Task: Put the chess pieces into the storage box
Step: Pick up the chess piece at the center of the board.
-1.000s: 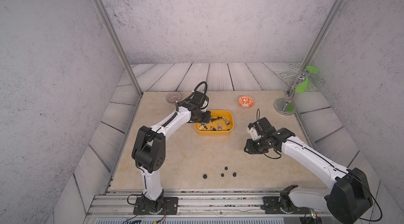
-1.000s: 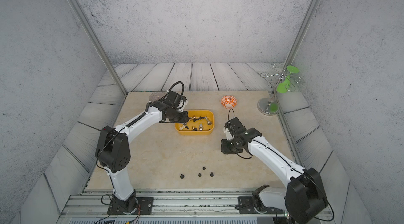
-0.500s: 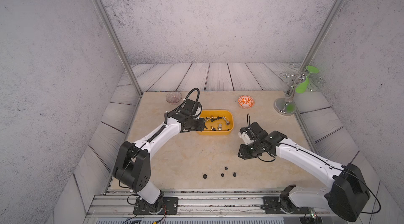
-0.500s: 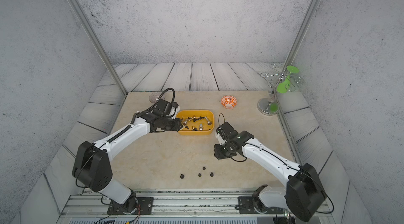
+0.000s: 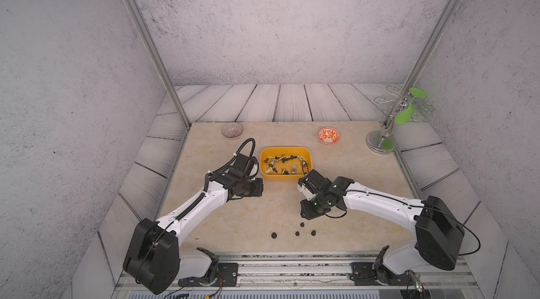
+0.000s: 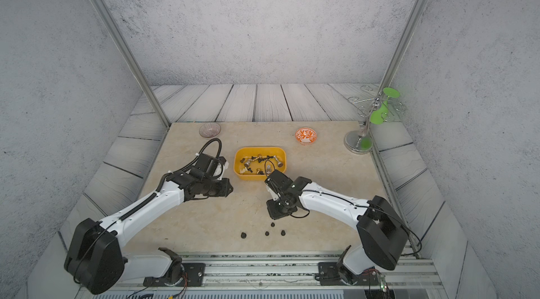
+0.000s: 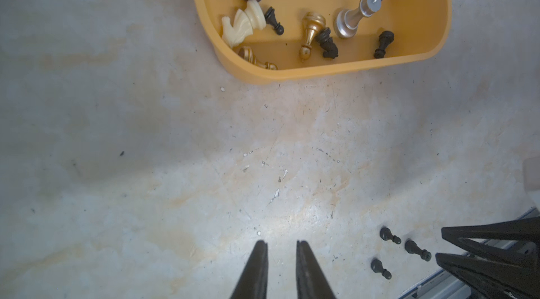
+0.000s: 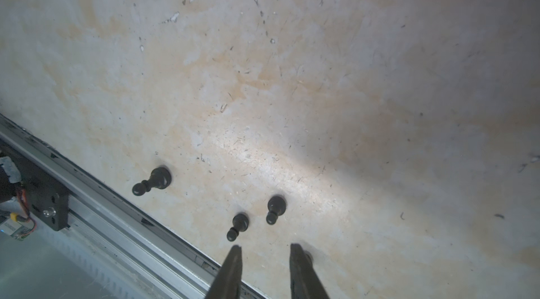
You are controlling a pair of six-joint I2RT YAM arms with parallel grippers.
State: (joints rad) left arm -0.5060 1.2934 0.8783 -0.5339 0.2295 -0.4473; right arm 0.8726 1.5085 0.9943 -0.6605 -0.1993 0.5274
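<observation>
The left gripper [image 7: 282, 244] hangs narrowly parted and empty, the storage box [image 7: 321, 72] with its chess pieces [image 7: 311, 30] well ahead of its tips. The right gripper [image 8: 266, 246], equally narrow and empty, has black pawns [image 8: 275, 206] just ahead of its tips.

No legible text, label, brand name, number or sign in any view. Orange markings on the white bowl [image 5: 329, 136]: painted ornament only, not lettering.
</observation>
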